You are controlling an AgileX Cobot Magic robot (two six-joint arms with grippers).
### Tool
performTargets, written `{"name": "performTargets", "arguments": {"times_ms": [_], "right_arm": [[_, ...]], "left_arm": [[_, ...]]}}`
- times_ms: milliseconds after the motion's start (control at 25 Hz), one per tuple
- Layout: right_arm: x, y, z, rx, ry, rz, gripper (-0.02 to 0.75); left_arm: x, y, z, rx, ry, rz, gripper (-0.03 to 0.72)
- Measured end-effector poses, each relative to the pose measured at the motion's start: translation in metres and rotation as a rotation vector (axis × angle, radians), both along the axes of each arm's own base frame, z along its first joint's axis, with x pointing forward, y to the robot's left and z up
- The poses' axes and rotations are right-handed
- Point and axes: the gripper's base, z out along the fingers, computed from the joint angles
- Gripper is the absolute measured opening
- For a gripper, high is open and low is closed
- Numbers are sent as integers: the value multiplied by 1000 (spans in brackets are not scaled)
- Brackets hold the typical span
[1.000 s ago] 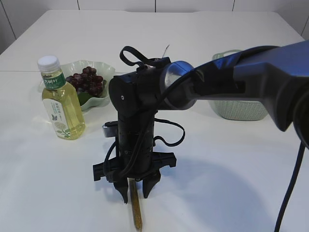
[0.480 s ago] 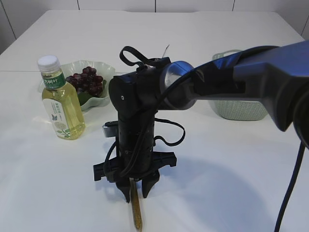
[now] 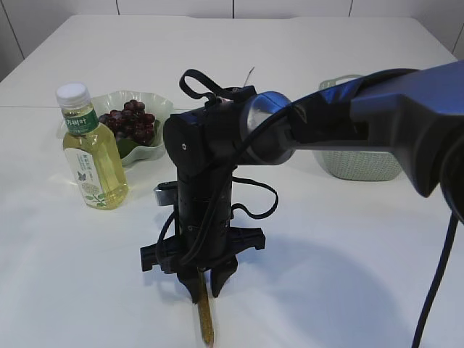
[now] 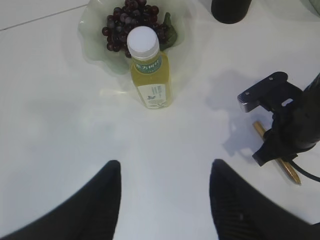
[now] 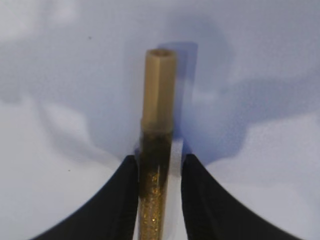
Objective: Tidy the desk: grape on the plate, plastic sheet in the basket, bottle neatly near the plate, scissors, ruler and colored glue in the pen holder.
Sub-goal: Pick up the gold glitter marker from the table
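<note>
The right wrist view showed the right tool (image 5: pixel 159 175) with its fingers close on either side of the gold glitter glue (image 5: pixel 156 150), which lay on the counter (image 3: pixel 348 254); contact was unclear. The left wrist view showed the left tool (image 4: pixel 165 200) open, holding nothing, above bare table, short of the bottle (image 4: pixel 149 70) standing beside the plate (image 4: pixel 95 40) of grapes (image 4: pixel 127 22). From outside, the right arm (image 3: pixel 210 181) hid the pen holder (image 4: pixel 230 10); the basket (image 3: pixel 359 163) sat behind.

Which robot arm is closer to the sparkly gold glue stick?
The right one. Its tool stands over the glue stick, a finger on each side of it. The left tool hangs apart from it over bare table, nearer the bottle.
</note>
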Motion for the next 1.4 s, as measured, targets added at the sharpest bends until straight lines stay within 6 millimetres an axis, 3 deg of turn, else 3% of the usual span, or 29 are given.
{"name": "performTargets", "arguments": {"times_ms": [560,1040,1400], "right_arm": [[0,0,0,-2,-3,6,115],[3,-4,1,-24,-45,110,110],[9,-14,54,-25,-228,230,109]], "left_arm": [[0,0,0,0,0,0,414],[0,0,0,0,0,0,366],[0,0,0,0,0,0,363]]}}
